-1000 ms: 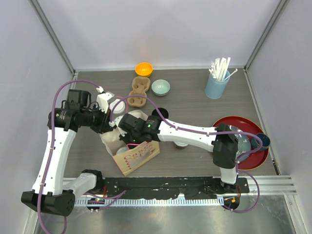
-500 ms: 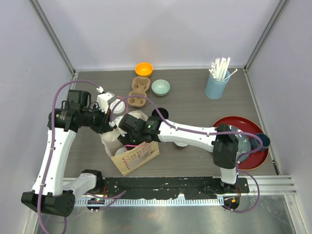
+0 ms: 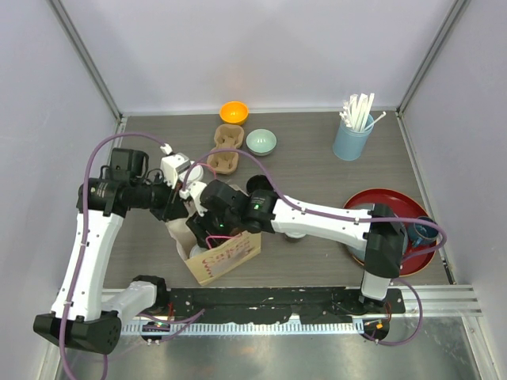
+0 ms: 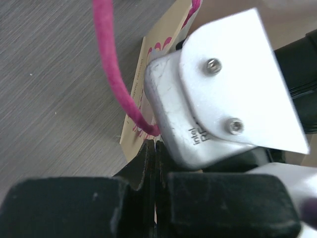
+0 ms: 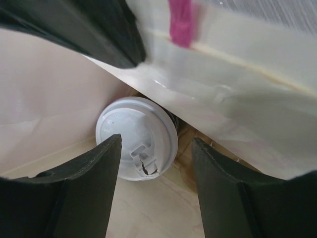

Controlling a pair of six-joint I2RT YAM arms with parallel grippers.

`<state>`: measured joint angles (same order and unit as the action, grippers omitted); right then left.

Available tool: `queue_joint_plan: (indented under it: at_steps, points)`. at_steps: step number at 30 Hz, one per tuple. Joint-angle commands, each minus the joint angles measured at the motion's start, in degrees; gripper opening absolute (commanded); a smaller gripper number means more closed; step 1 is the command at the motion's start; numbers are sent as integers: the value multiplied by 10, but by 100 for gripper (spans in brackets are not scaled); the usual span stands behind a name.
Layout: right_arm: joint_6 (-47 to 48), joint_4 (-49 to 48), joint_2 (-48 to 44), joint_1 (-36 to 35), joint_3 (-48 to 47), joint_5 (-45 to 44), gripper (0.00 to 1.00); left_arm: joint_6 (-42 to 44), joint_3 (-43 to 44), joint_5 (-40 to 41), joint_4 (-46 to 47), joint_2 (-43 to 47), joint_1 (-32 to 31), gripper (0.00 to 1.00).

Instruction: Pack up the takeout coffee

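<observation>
At the tabletop (image 3: 317, 166)'s near-left edge, the brown paper bag with pink print (image 3: 226, 257) stands open, its rim pinched in the tightly closed left claw (image 4: 154, 163). One white-lidded takeout cup (image 5: 124, 129) sits on the bag's floor, just below the spread, empty right claw (image 5: 156, 148). We see only its lid, and we cannot tell whether more cups remain.
</observation>
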<state>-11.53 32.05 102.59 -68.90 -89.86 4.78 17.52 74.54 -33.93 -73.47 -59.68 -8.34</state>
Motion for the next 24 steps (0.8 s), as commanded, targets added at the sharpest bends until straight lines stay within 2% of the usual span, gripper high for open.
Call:
queue_joint_plan:
  at_steps: [1, 11, 13, 24]
  points:
    - [2, -78, -41, 0, 4, -13, 64, 20, 10, -35, -36, 8, -10, 0]
    - [7, -95, -91, 1, -3, -45, 70, 21, 3, -31, -33, 9, -10, 0]
    - [12, -97, -100, 1, -5, -77, 70, 21, 3, -32, -32, 10, -10, 0]
    - [18, -125, -144, 1, -6, -101, 72, 24, 1, -33, -37, 11, -10, 0]
